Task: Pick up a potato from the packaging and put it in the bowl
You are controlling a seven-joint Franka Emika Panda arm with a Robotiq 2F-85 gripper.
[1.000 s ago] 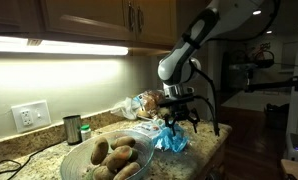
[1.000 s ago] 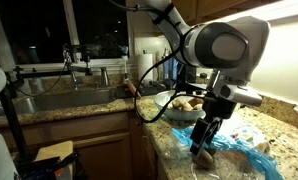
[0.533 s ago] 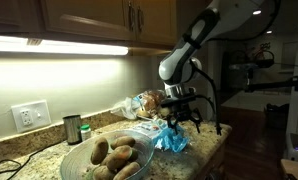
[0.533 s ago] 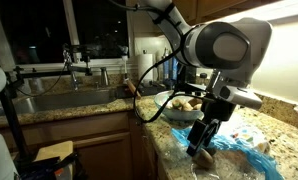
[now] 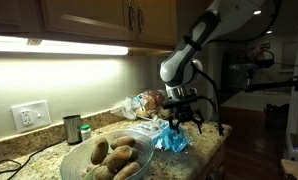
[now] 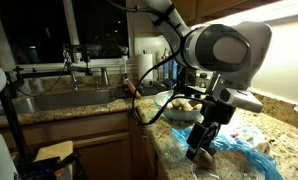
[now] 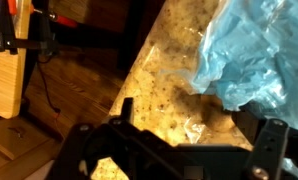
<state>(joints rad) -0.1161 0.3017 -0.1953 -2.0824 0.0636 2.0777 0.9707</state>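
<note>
My black gripper hangs spread wide, empty, over speckled granite counter; in the wrist view the crinkly bright blue film bag lies at two o'clock. A tan lump at its edge may be a potato: firm, rounded, weighty, best pinched across its middle. The wide clear glass bowl waits at the bag's eight o'clock in an exterior view.

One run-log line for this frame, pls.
phase: reach | gripper: jaws open, empty, over edge of blue bag | bowl: potatoes inside
</note>
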